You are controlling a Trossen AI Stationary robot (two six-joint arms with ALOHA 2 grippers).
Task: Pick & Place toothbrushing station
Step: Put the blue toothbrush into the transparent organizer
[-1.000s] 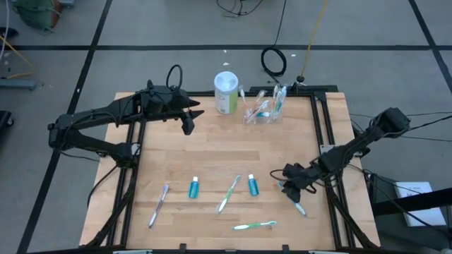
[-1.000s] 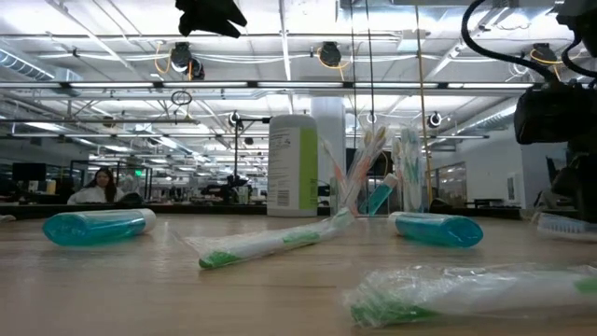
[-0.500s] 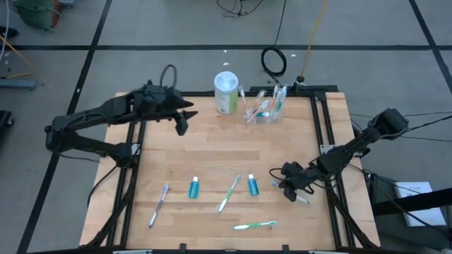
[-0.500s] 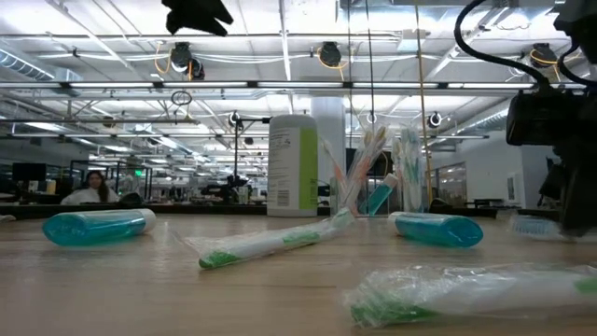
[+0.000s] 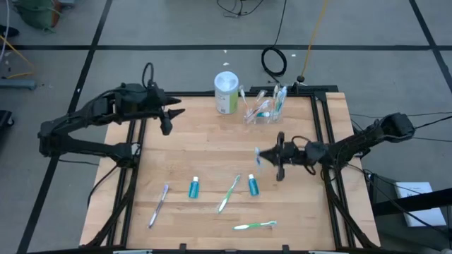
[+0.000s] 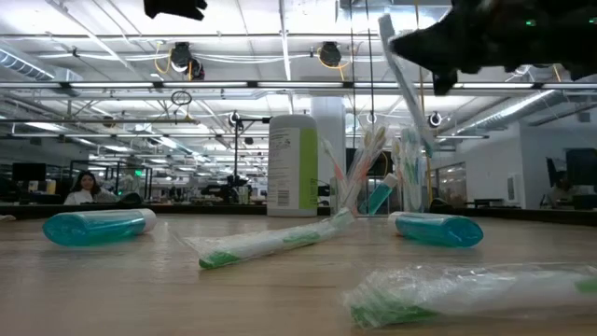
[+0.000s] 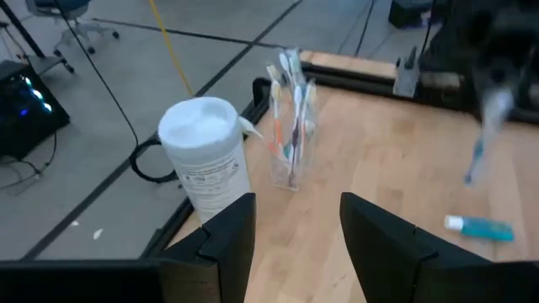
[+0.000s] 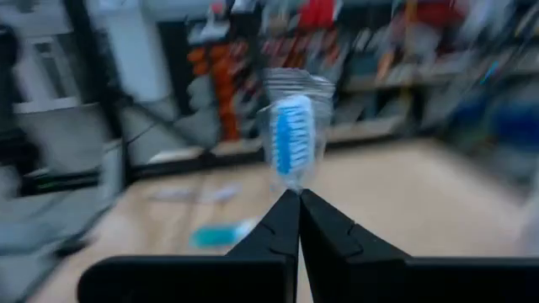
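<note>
The toothbrushing station (image 5: 263, 109) is a clear holder with several brushes upright in it, at the table's far edge beside a white canister (image 5: 226, 92); it also shows in the left wrist view (image 7: 290, 126). Above the table's middle right, my right gripper (image 5: 267, 154) is shut on a wrapped blue toothbrush (image 5: 258, 156). At the far left my left gripper (image 5: 167, 118) hangs open and empty in the air. Lying flat near the front edge are wrapped toothbrushes (image 5: 228, 194) (image 5: 159, 204) (image 5: 254, 226) and teal tubes (image 5: 193, 188) (image 5: 253, 185). My right gripper pinches the wrapped toothbrush just below its blue-bristled head (image 8: 293, 181) between its two shut fingers (image 8: 278, 227). The fingers lie level, pointing toward the table's left, across the brush. The brush stands steeply tilted with its head up (image 6: 406, 84), lifted clear of the table.
The middle of the wooden table (image 5: 212, 152) is bare between the station and the front row of brushes and tubes. Black frame rails (image 5: 321, 120) run along the table's left and right sides. Cables lie on the floor beyond the far edge.
My right gripper has shut on the blue toothbrush by the table's right edge, lifted it clear, and carried it up and toward the table's middle, turning level. The brush now stands nearly upright. My left gripper has drawn back toward the table's left edge, still open.
</note>
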